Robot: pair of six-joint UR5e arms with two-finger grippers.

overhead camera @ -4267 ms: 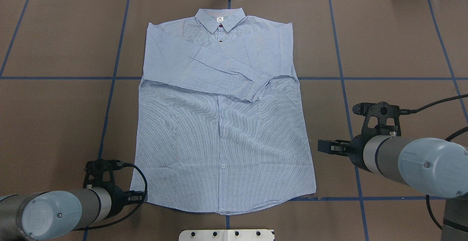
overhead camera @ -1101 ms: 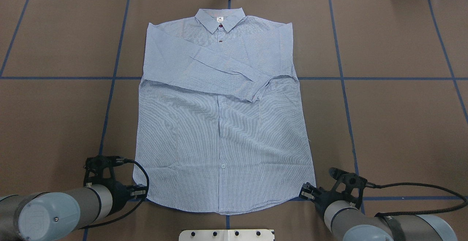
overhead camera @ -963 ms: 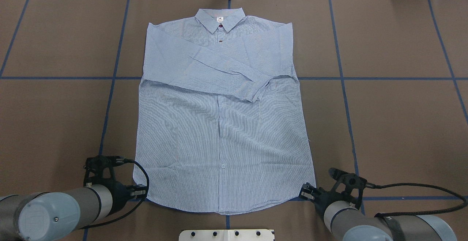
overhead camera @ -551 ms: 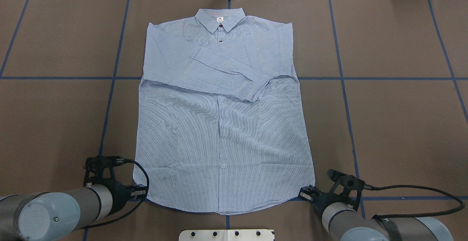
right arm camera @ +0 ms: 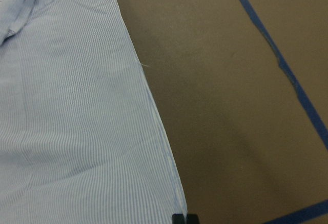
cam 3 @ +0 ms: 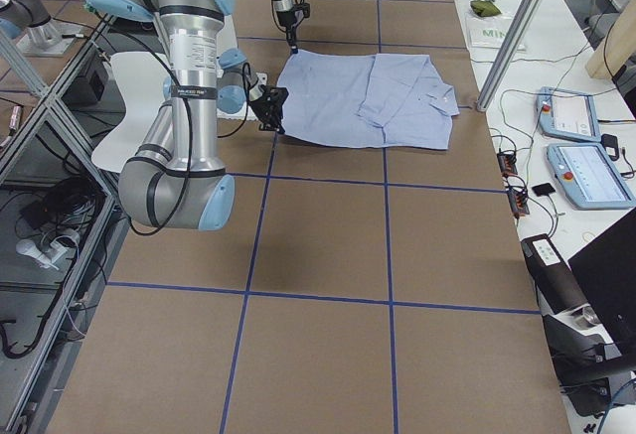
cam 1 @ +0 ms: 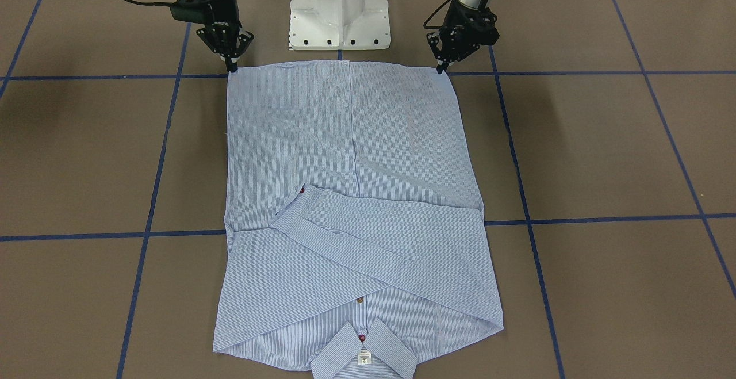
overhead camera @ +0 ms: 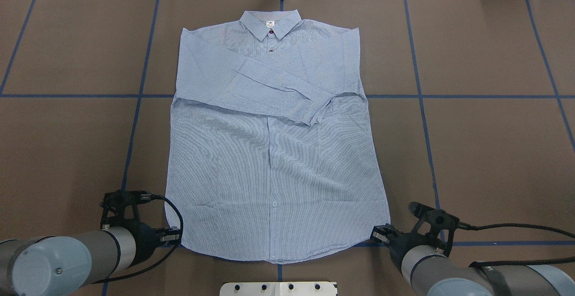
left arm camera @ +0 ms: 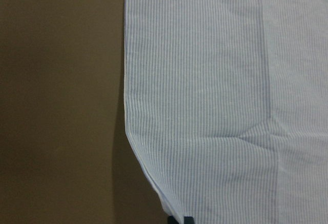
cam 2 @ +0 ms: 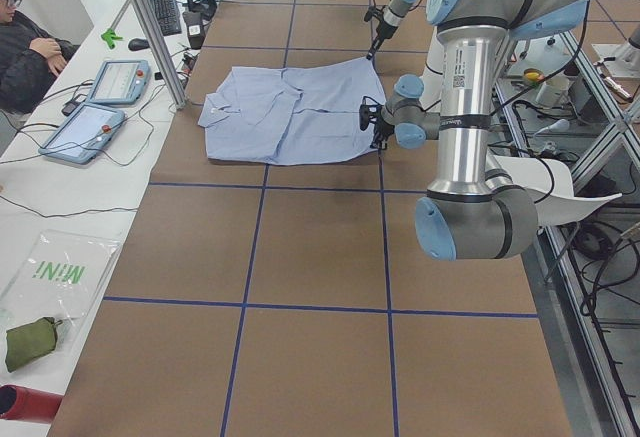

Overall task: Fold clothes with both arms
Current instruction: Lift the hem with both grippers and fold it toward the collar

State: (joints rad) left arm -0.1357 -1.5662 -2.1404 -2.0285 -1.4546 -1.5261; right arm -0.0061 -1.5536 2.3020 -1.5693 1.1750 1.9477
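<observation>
Right hand [overhead camera: 376,234] has moved in from just beside the shirt's right side and come down to the near right corner of the hem [overhead camera: 274,256], where in the last second it has only nudged a little. In its wrist view the two fingertips [right arm camera: 178,218] sit pressed together right at the tip of that corner, so it looks closed on the cloth. That corner now lies a touch further toward the right edge than it did, which fits a pinch that has taken hold.

The left hand [overhead camera: 176,237] has barely shifted and stays at the other hem corner. From across the desk its fingers meet in a point on the fabric, so I judge it clamped there too, though its own camera shows only a sliver of each tip.

Outward from both hands, the shirt [overhead camera: 269,152] lies flat and face up in the middle of the desk [overhead camera: 494,152]. Its hem is toward the robot's edge and its collar [overhead camera: 270,22] toward the far edge. The sleeves [overhead camera: 269,87] are already crossed over the chest.

With both hem corners apparently held, the next fold should be lifting the hem and carrying it toward the collar. The arms would need to rise and travel together, or the thin cloth will skew or slip from one pinch
</observation>
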